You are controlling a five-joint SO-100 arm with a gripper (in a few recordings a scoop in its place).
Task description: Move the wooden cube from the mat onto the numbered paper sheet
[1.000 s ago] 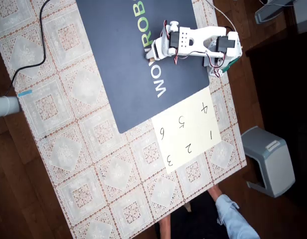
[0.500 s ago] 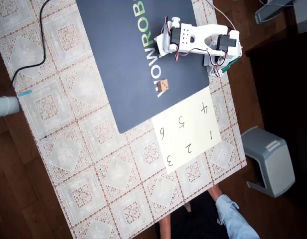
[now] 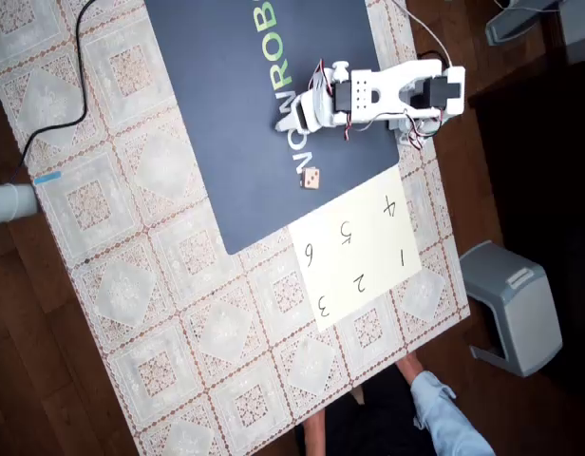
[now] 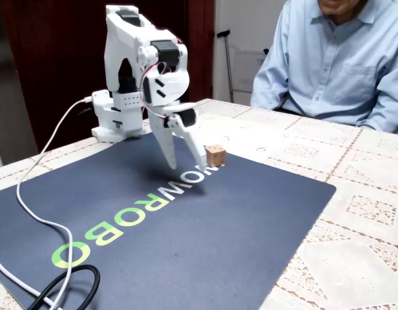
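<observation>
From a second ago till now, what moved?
The gripper swung up-right, then back out over the mat, jaws open, apart from the cube. The cube came into sight and shifted slightly toward the paper. Mat and paper stayed put.

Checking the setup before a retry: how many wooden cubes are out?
1: the wooden cube sits on the mat, near its edge by the numbered paper sheet.

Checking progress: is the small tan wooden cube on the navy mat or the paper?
On the mat: the tan wooden cube rests on the navy mat, short of the cream numbered sheet.
</observation>
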